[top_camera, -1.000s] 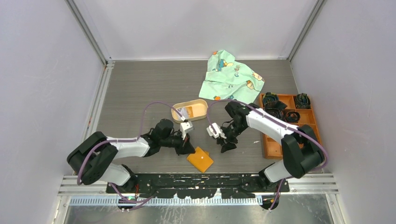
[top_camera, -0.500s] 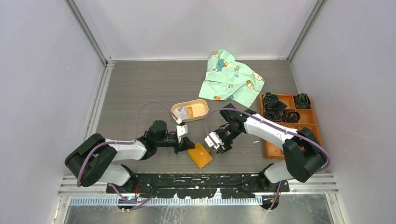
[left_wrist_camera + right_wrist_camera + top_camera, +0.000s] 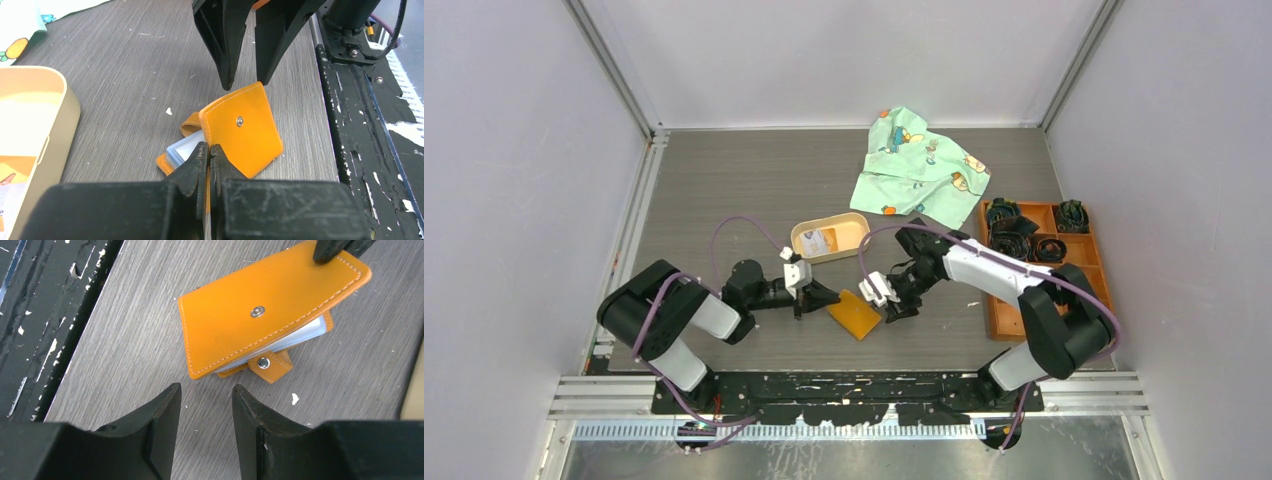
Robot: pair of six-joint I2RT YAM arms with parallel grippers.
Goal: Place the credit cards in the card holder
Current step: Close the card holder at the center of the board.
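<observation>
- card holder point(image 3: 855, 314) is held up off worktop point(image 3: 724, 190) by L gripper, close to near edge, approx mid-width, btwn the two grippers.
- Holder's flap is tilted up off its body; round snap shows on the flap, a 2nd snap on a small tab under it.
- holder's plastic sleeves: light-blue/whitish stack sits inside holder under the raised flap, edges showing.
- L gripper point(image 3: 207, 156): clenched, tips at holder's left corner. Orange shows in the slit btwn the fingers, so it looks pinched on the flap edge.
- R gripper point(image 3: 204, 390): jaws apart, nothing btwn them, low over worktop just right of holder. Not touching it in the R wrist view.
- Oval tan tray point(image 3: 856, 221) stands mid-worktop, just beyond holder. One whitish card point(image 3: 817, 241) w/ print lies in its left half.
- Green printed cloth point(image 3: 919, 170) is crumpled at far edge, right of middle.
- Orange compartment box point(image 3: 1005, 318) w/ dark coiled items sits along right edge.
</observation>
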